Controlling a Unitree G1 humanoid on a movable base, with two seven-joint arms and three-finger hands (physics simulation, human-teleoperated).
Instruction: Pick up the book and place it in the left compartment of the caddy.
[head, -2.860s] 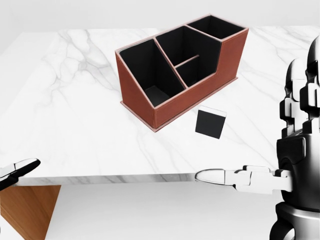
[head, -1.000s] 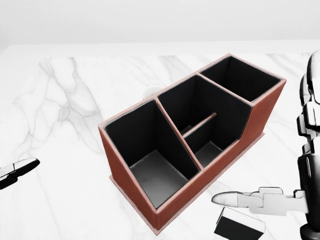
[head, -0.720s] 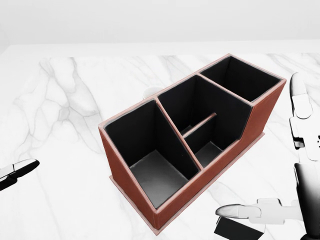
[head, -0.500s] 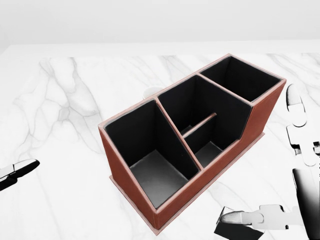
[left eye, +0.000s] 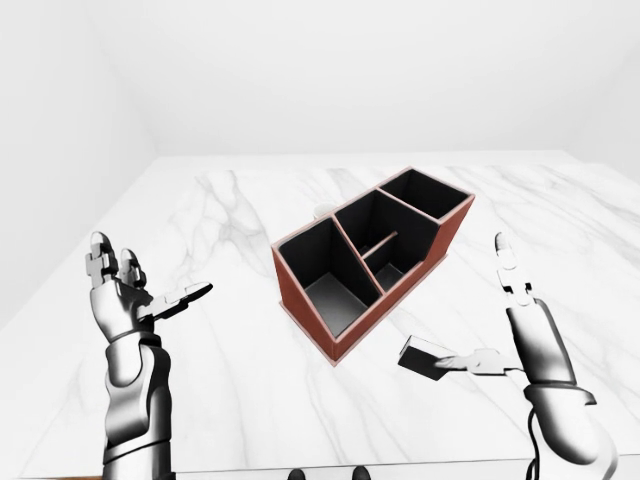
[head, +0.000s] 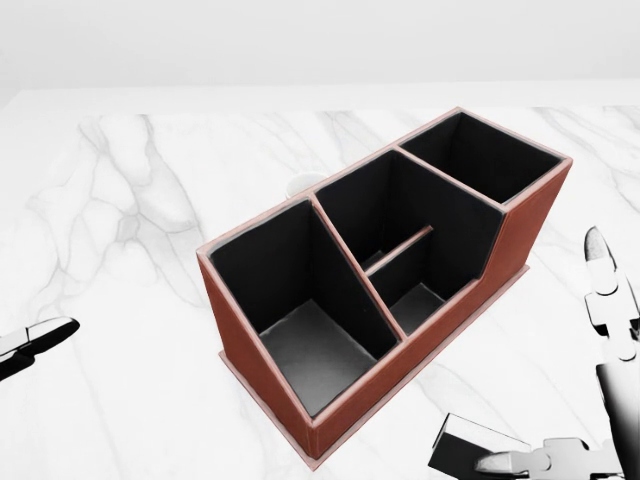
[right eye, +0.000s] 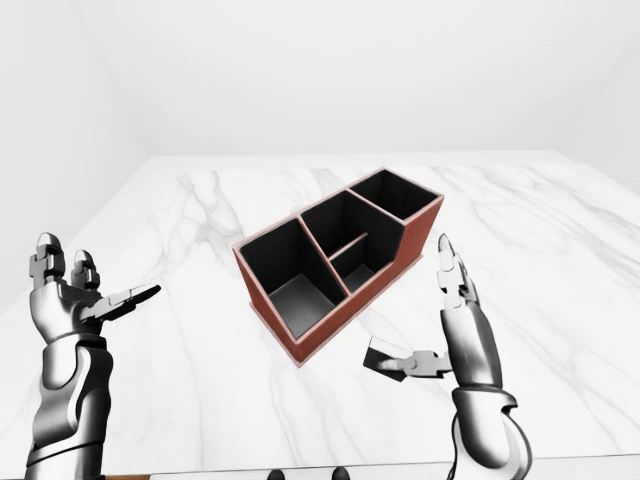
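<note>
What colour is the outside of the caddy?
The caddy is reddish-brown outside, with black inside walls; the head view shows it best.

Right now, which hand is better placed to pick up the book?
Right. The right hand has an open finger lying over the book, beside the caddy. The left hand is raised, open, far across the marble table.

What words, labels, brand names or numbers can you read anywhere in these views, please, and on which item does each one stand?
None: no readable text shows in any view.
The book shows a plain black cover.
The caddy has bare brown walls and black insides.
The marble table carries only grey veining.
</note>
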